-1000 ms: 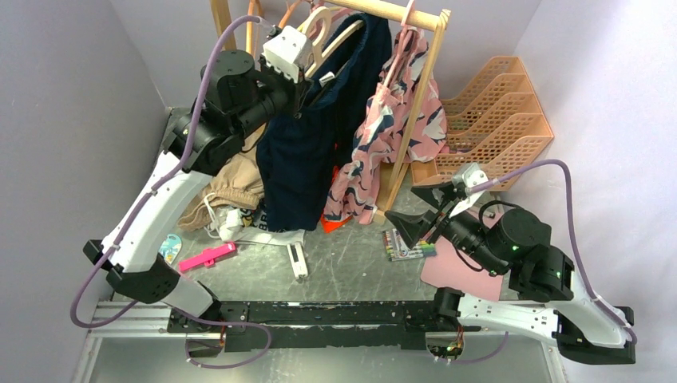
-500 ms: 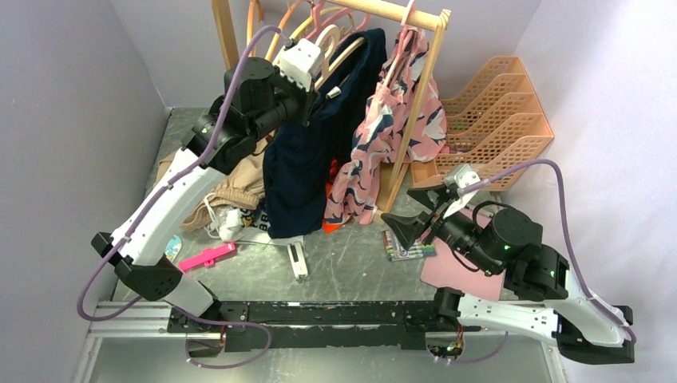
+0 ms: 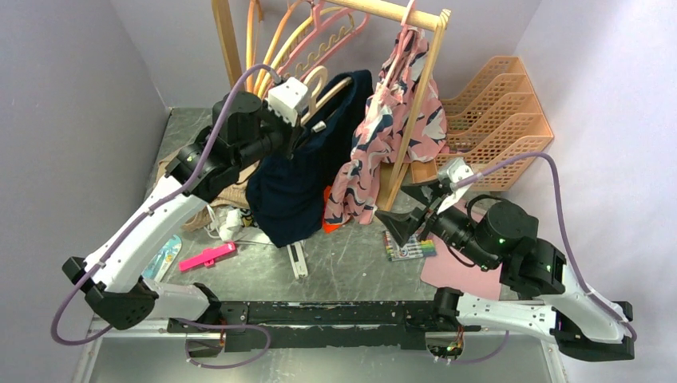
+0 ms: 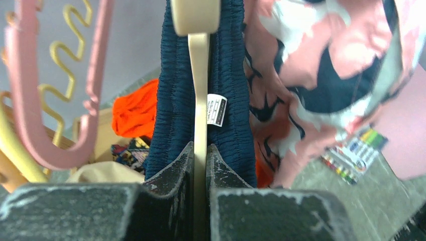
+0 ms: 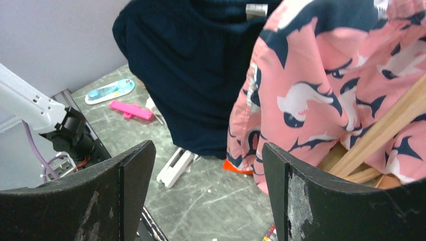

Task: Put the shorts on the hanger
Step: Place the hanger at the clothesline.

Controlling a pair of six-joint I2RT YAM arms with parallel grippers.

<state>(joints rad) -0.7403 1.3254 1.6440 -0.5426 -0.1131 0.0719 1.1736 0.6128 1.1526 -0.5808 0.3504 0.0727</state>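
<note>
The navy shorts (image 3: pixel 297 187) hang with their waistband around the cream hanger (image 3: pixel 326 84), which is off the rail and held in front of the rack. My left gripper (image 3: pixel 298 134) is shut on the hanger's left end. In the left wrist view the hanger (image 4: pixel 199 75) runs up from between my closed left gripper (image 4: pixel 200 150), with the shorts (image 4: pixel 232 100) on both sides of it. My right gripper (image 3: pixel 405 212) is open and empty, low and to the right of the shorts. In the right wrist view the right gripper (image 5: pixel 208 155) faces the shorts (image 5: pixel 201 75).
A wooden clothes rack (image 3: pixel 417 104) holds pink printed shorts (image 3: pixel 385 136), pink wavy hangers (image 3: pixel 329 36) and a yellow hanger (image 3: pixel 278 40). A tan garment (image 3: pixel 231 193), a pink item (image 3: pixel 206 257), a white clip (image 3: pixel 297 262), crayons (image 3: pixel 411 249), pink paper (image 3: pixel 461 275) and an orange file rack (image 3: pixel 495 120) are on the table.
My left arm has come down and toward the near left, carrying the hanger and shorts away from the rail. My right gripper has shifted slightly left.
</note>
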